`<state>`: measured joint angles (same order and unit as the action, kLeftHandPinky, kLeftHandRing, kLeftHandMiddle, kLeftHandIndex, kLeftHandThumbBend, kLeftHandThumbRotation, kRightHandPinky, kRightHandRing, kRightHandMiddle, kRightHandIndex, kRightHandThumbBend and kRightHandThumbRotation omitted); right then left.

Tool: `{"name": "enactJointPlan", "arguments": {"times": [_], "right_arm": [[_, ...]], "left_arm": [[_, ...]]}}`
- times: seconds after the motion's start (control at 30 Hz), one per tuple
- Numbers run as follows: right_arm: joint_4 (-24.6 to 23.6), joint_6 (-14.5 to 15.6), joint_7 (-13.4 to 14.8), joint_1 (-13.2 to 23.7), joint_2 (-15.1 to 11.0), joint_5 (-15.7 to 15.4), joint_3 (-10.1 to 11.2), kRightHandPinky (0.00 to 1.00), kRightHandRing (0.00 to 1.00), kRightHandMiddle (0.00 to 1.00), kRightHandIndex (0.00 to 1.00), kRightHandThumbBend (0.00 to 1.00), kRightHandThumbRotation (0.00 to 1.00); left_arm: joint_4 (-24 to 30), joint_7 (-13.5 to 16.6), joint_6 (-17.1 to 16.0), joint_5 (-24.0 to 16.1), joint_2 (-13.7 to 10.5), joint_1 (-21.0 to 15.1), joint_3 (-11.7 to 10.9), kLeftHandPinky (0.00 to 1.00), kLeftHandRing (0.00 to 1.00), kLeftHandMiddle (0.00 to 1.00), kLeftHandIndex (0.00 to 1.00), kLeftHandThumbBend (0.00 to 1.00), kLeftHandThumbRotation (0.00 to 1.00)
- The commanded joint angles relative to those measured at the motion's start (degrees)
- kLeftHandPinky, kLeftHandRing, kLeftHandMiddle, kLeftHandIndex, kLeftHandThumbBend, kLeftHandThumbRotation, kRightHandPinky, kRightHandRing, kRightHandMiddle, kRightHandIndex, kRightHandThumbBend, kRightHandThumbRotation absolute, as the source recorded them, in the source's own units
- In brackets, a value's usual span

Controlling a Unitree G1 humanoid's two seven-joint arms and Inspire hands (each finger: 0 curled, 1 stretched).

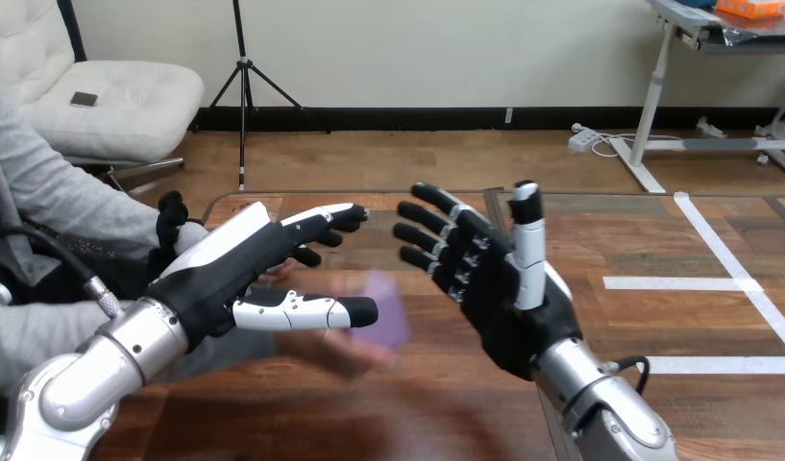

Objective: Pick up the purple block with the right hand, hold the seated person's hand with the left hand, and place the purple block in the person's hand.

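Obs., left to right.

Person sits at the worktop's (657, 327) left side, grey sleeve (52, 192) reaching in toward the middle.

Left hand (244, 264): reaches out over the worktop above the person's forearm. Fingers straight and pointing right, thumb stretched out below them, nothing clasped. The person's hand (345, 351) lies low, just under and past that thumb. Cannot tell whether the two touch. No curl round the person's hand is visible, so the holding step does not look made.

Purple block (386, 309): in the gap between the two robot hands, just beyond the left thumb tip and directly above the person's hand. Cannot tell whether it rests on the person's palm or is just clear of it. No robot finger is on it.

Right hand (499, 298): raised to the right of the block and apart from it. Palm faces left, fingers spread wide, thumb upright. It is empty.

Judgement on handling: the block looks small, light and rigid, probably smooth-faced, and not fragile. The best hold is likely a thumb-against-fingers pinch on two opposite flat faces, near the middle so it cannot pivot. Little squeeze should be needed. The main risk is slip: a smooth, light piece on a soft, unsupported palm could slide off if nudged.
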<state>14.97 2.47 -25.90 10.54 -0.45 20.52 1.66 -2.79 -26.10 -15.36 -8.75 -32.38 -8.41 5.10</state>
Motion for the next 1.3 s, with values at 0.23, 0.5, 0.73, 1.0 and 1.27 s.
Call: {"name": "enactJointPlan", "arguments": {"times": [0.23,0.5,0.73,1.0,1.27], "right_arm": [[-2.06,-1.86,-0.79,3.18,-0.62,1.59,3.05,0.93,0.88,0.87,0.88,1.00,1.00],[-3.51,-2.13,-0.97,1.83,-1.12,2.19,4.53,0.92,0.88,0.87,0.88,1.00,1.00],[-5.52,-2.08,-1.66,-0.41,-1.59,3.07,5.50,0.92,0.88,0.88,0.89,1.00,1.00],[-9.32,-1.29,-1.46,-4.97,-1.96,4.35,6.21,0.92,0.88,0.89,0.89,1.00,1.00],[-13.08,-1.59,-2.05,-10.59,-1.61,6.06,6.48,0.90,0.89,0.89,0.89,1.00,1.00]], "left_arm": [[-4.36,4.27,-9.91,5.61,4.09,0.13,-3.97,0.64,0.79,0.83,0.84,1.00,0.99],[-6.77,7.10,-14.40,8.58,7.66,2.77,-5.82,0.65,0.78,0.80,0.81,1.00,1.00],[-7.87,9.20,-18.99,9.65,10.03,5.76,-6.98,0.64,0.78,0.80,0.80,0.99,1.00],[-7.30,12.48,-23.09,9.51,13.28,10.77,-8.19,0.72,0.82,0.81,0.79,0.90,1.00],[-7.53,11.25,-27.15,16.69,17.80,15.64,-7.35,0.79,0.86,0.83,0.80,0.80,1.00]]}}
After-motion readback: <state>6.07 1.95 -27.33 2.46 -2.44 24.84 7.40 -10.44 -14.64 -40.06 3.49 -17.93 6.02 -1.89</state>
